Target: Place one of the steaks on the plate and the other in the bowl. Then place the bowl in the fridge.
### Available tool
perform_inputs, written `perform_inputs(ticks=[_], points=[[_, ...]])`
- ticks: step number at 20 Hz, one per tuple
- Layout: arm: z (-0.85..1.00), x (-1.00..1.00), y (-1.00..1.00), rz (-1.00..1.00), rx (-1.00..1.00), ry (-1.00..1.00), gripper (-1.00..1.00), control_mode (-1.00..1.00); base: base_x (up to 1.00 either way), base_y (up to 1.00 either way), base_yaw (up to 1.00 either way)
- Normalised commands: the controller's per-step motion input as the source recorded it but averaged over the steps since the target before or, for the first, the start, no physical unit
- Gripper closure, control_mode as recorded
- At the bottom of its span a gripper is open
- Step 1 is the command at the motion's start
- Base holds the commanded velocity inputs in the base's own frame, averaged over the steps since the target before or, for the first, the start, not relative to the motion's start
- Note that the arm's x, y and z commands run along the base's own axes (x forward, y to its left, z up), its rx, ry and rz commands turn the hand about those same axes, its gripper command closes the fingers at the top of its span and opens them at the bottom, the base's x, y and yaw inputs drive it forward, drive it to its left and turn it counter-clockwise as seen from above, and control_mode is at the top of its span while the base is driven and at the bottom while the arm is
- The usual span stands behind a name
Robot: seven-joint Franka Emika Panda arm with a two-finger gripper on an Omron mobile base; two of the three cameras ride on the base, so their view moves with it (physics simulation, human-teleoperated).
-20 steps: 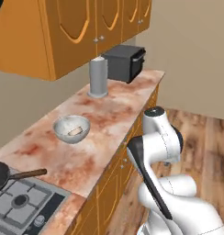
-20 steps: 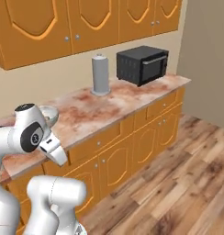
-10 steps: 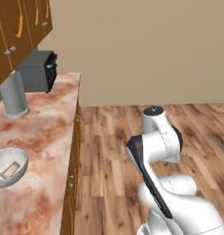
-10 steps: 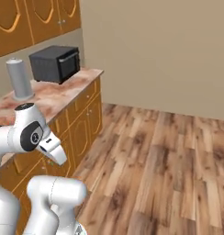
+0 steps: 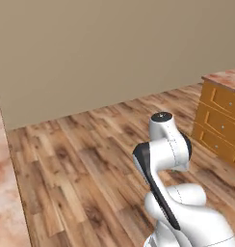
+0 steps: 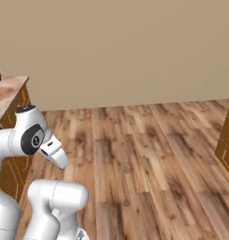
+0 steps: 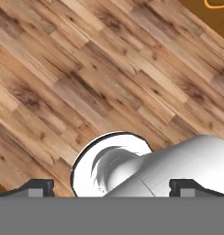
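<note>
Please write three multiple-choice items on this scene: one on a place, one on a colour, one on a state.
1. In the left base view, where do the drawers stand?
A. At the right edge
B. At the left edge
C. In the middle

2. What colour is the wall?
A. Blue
B. Beige
C. White

3. How is the gripper?
A. Shut on a steak
B. Shut, empty
C. Open, empty

Answers: 1 A, the drawers sit under a counter at the right; 2 B, plain beige above the floor; 3 C, the fingertips stand wide apart with no task item between.
</note>
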Motion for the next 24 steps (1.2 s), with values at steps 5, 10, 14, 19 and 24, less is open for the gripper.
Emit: perform_inputs(ticks=[5, 10, 14, 19, 24], points=[[0.0, 0.0, 0.0, 0.0, 0.0, 0.0, -1.0, 1.0, 0.19, -0.64, -0.4], [0.0, 0.0, 0.0, 0.0, 0.0, 0.0, -1.0, 1.0, 0.05, -0.6, -0.3], [0.0, 0.0, 0.0, 0.0, 0.0, 0.0, -1.0, 1.0, 0.73, -0.91, -0.23], [0.0, 0.0, 0.0, 0.0, 0.0, 0.0, -1.0, 1.0, 0.6, -1.0, -0.43], [0.0, 0.0, 0.0, 0.0, 0.0, 0.0, -1.0, 1.0, 0.02, -0.89, -0.71]])
